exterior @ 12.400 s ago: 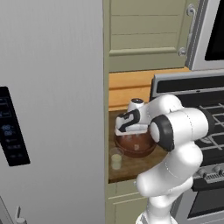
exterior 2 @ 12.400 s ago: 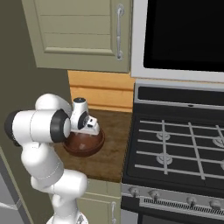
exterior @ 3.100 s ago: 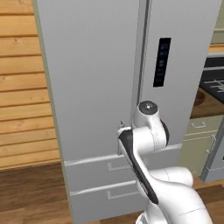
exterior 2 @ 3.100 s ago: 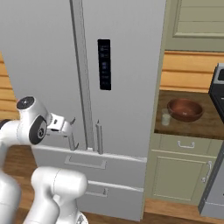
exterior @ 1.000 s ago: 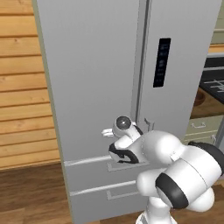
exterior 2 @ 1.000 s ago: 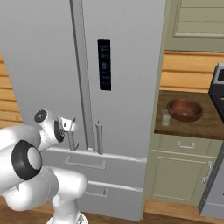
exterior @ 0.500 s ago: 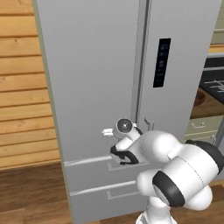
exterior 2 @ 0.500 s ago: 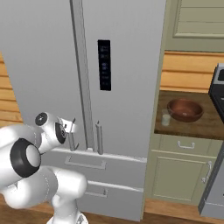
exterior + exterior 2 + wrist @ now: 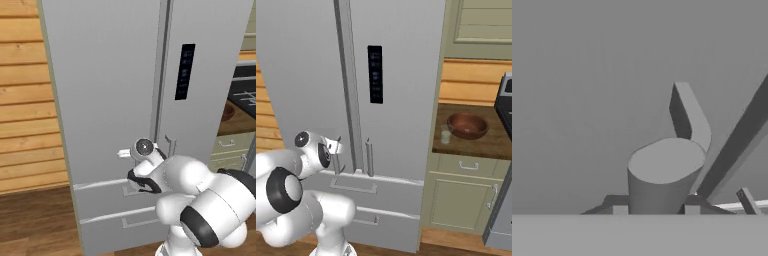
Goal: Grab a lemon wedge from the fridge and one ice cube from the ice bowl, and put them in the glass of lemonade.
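arm: bent, reaching forward low | tool [image 9: 654, 210]: fingers flanking a cylinder (apparently gripping)

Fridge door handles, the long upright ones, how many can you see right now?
2. In the right base view, the left door's handle stands left of the centre seam, at the tool; the right door's handle stands just right of it.

Horizontal wood-plank wall [image 9: 25, 100] meets a dark wooden floor [image 9: 35, 220]; pale green cabinets [image 9: 461, 195] sit beneath a brown countertop [image 9: 491, 142], with an upper cupboard [image 9: 481, 25] and stove edge [image 9: 504, 105] alongside.
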